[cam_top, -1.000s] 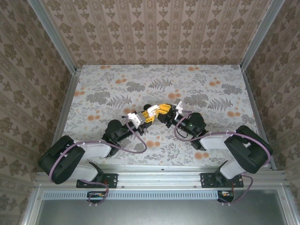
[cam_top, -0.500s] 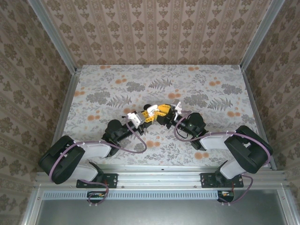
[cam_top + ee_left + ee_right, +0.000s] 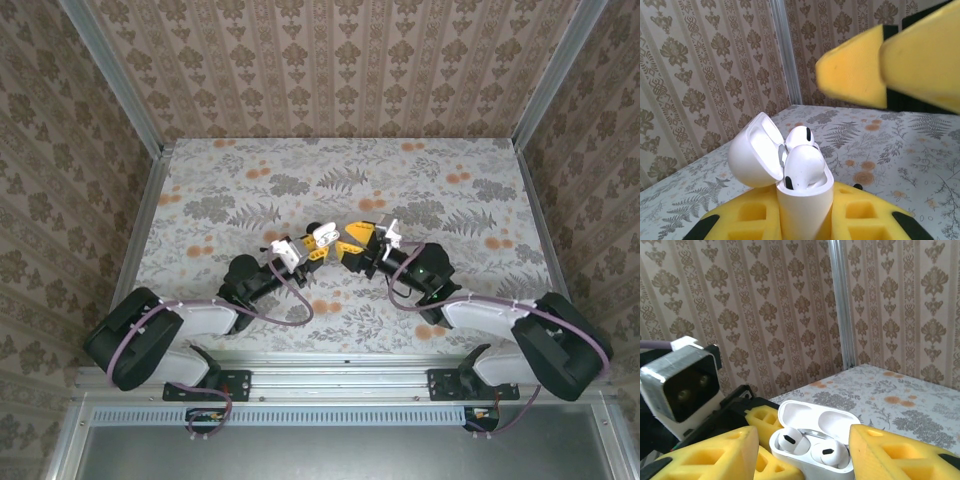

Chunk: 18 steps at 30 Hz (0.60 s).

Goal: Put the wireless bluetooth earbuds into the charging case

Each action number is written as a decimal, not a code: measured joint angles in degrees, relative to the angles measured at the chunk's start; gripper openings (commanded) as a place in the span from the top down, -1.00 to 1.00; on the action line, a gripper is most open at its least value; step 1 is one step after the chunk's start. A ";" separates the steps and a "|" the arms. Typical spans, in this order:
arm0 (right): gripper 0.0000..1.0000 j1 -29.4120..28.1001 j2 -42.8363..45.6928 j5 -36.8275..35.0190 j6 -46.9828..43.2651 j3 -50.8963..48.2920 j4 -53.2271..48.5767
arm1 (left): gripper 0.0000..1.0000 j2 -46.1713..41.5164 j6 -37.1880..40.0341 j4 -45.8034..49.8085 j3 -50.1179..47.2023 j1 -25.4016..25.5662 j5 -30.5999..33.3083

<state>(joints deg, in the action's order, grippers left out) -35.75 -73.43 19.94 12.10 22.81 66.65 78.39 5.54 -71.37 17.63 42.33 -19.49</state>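
My left arm lay low, angled inward; my left gripper clamped on charging case. My right arm lay low, angled inward; my right gripper faced left one, fingers spread apart.

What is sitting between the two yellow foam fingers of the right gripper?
In the right wrist view, a glossy white charging case, lid open, sits there with two white earbuds inside.
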 measured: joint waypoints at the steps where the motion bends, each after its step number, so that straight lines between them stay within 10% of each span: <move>1: -0.03 0.39 1.20 0.26 -0.07 -0.22 -0.98 | 1.00 0.02 0.00 -0.02 0.00 -0.02 -0.04; 18: 0.01 5.95 15.98 2.36 -13.53 -0.92 -27.39 | 1.00 0.76 0.48 -0.28 0.02 -0.63 -11.41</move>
<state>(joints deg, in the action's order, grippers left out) -29.80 -57.45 22.31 -1.43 21.89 39.27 79.15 6.02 -71.66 17.65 41.69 -30.89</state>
